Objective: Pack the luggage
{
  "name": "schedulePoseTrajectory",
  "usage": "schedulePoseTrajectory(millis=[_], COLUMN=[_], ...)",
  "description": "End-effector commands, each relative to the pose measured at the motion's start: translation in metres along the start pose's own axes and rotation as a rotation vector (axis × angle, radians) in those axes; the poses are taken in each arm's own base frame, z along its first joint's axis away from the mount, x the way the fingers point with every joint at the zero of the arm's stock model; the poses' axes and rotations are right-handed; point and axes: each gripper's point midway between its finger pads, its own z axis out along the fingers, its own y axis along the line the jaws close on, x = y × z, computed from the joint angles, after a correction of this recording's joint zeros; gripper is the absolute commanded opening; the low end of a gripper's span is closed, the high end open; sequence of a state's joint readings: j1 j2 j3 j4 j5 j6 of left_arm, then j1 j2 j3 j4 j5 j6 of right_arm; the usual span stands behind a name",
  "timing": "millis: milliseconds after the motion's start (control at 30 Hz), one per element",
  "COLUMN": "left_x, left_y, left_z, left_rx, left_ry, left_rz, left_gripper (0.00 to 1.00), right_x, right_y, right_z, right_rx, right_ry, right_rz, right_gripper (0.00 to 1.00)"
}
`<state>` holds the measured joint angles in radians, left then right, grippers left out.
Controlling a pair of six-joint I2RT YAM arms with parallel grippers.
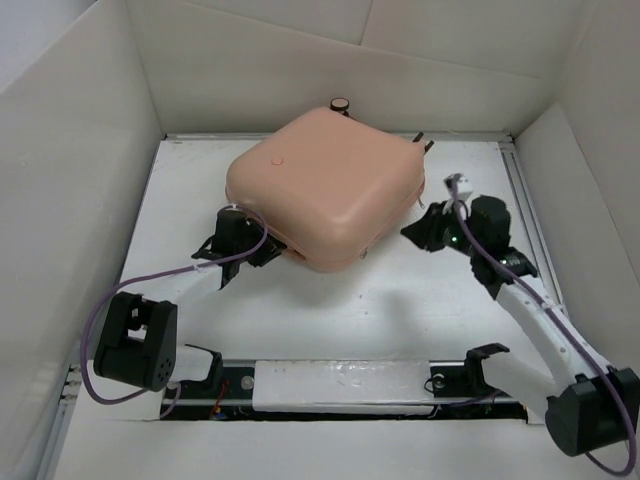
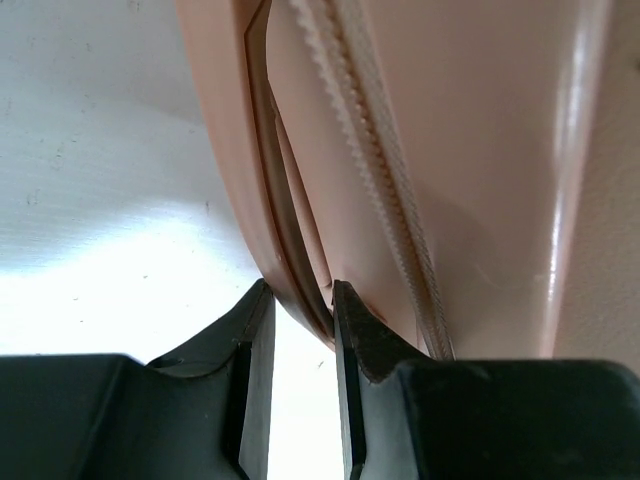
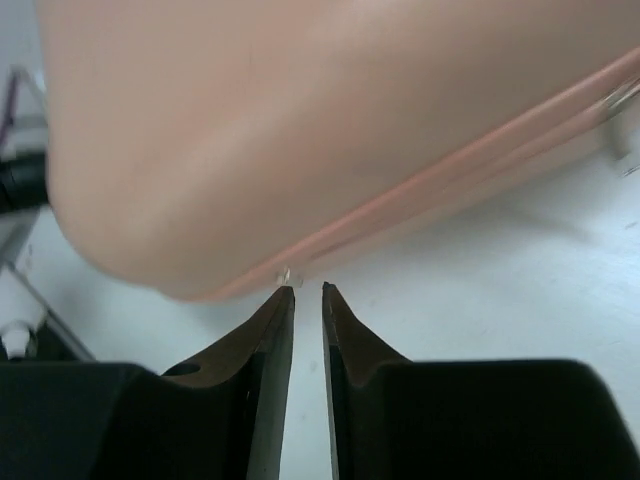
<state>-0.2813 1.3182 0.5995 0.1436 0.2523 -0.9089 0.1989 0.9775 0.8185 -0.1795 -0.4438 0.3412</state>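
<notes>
Left pincer (image 2: 300,300) is pinching the suitcase (image 1: 320,185) by its rim at the near-left corner. Right pincer (image 3: 308,292) is moving, nearly pressed together, empty, tips at the seam. Suitcase is lying shell-up on the table (image 1: 400,305), towards the far side. My read: left should be holding firm without tugging sideways while right is working the seam.

No writing, label, brand, number or sign can be read in any of the views, neither on the smooth peach-pink hard-shell suitcase (image 1: 320,185) nor on the white table (image 1: 400,320) that carries it.
</notes>
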Motion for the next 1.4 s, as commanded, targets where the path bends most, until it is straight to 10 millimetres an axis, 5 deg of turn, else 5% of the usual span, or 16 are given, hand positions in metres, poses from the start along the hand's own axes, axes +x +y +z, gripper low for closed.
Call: schedulePoseTrajectory(millis=[0,67,267,567,767,933,1033,1167,1300,1367], left_x=[0.028,0.032,0.039,0.041,0.045,0.040,0.034,0.032,0.027,0.029], left_y=[-0.051,-0.053,-0.052,-0.044,-0.038,-0.032,-0.027,-0.023,-0.029,-0.028], left_z=[-0.031,-0.032,-0.037,-0.038,-0.038,-0.038,-0.038,-0.042,-0.045,-0.047], left_rx=[0.206,0.218,0.192,0.162,0.150,0.127,0.115,0.115,0.156,0.176], left_ry=[0.149,0.184,0.249,0.262,0.273,0.261,0.249,0.240,0.175,0.158], left_rz=[0.184,0.182,0.199,0.233,0.246,0.275,0.278,0.290,0.294,0.267], left_gripper=[0.00,0.00,0.00,0.00,0.00,0.00,0.00,0.00,0.00,0.12], right_x=[0.048,0.069,0.074,0.113,0.105,0.089,0.095,0.104,0.114,0.110], right_y=[0.016,0.026,0.032,0.057,0.049,0.043,0.039,0.036,0.021,0.029], right_z=[0.017,0.020,0.040,0.094,0.107,0.096,0.081,0.063,0.069,0.077], right_rx=[-0.141,-0.192,-0.268,-0.364,-0.229,-0.146,-0.121,-0.075,-0.057,-0.101], right_ry=[0.075,0.091,0.021,0.096,-0.017,-0.101,-0.083,-0.113,-0.101,-0.091], right_rz=[-0.090,-0.130,-0.181,-0.267,-0.306,-0.329,-0.317,-0.259,-0.267,-0.279], right_gripper=[0.23,0.24,0.49,0.51,0.53,0.48,0.41,0.47,0.52,0.52])
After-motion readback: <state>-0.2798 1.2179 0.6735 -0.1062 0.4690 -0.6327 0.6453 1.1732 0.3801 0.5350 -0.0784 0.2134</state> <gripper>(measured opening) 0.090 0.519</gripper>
